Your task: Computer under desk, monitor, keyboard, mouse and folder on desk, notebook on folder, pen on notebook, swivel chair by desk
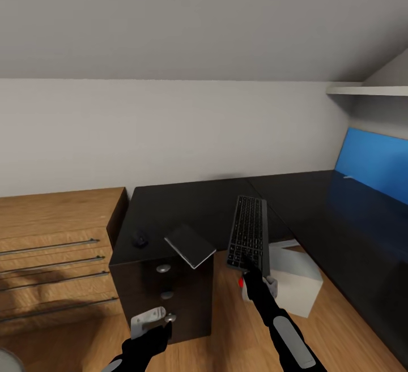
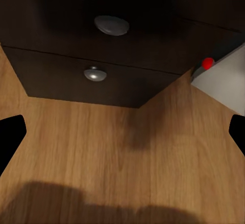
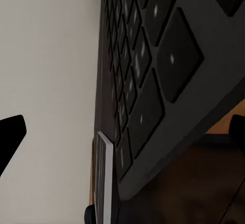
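Where desk [image 1: 187,205] ends, keyboard [image 1: 248,234] clamped by its near edge in right end effector [image 1: 249,274].

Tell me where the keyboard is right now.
In the head view the keyboard is held up at its near end by the right gripper, in front of the desk, right of the notebook and above the computer.

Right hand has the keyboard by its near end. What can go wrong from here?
1. The right hand grips the keyboard by one short end only; it could sag or slip out.
2. The notebook overhangs the desk corner beside it; a sideways swing could knock it to the floor.
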